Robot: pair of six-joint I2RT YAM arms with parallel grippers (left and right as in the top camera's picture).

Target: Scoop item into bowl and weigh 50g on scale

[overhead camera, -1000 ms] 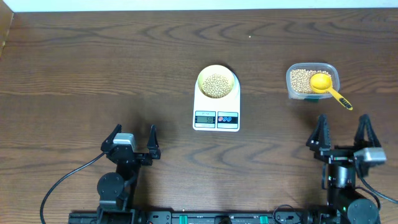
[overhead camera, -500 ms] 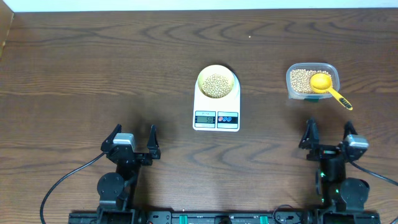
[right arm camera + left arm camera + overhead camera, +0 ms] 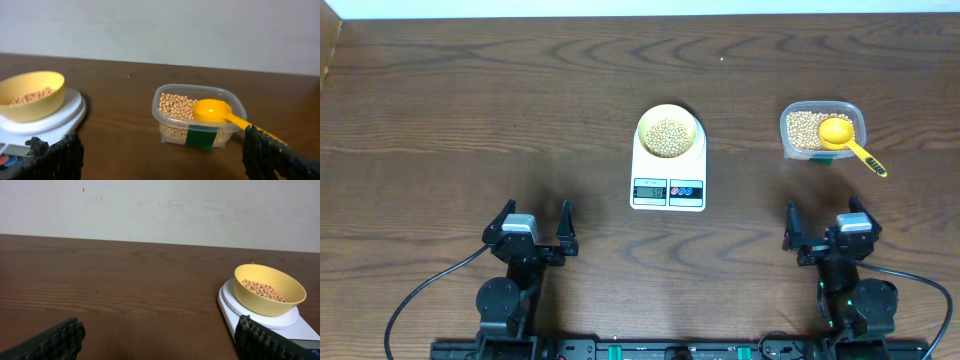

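A pale yellow bowl (image 3: 669, 132) holding tan beans (image 3: 668, 136) stands on the white scale (image 3: 668, 182) at the table's middle; its display is lit. The bowl also shows in the left wrist view (image 3: 270, 291) and the right wrist view (image 3: 31, 95). A clear plastic tub (image 3: 822, 130) of beans stands to the right, with a yellow scoop (image 3: 848, 140) resting in it; tub (image 3: 200, 115) and scoop (image 3: 215, 111) show in the right wrist view. My left gripper (image 3: 533, 222) is open and empty near the front edge. My right gripper (image 3: 828, 228) is open and empty, in front of the tub.
The dark wooden table (image 3: 470, 110) stretches bare to the left and back. A pale wall lies behind its far edge. Cables run along the front by the arm bases.
My right gripper has drawn back toward the front and moved left, away from the tub. The left arm, bowl, scale and scoop have not moved.
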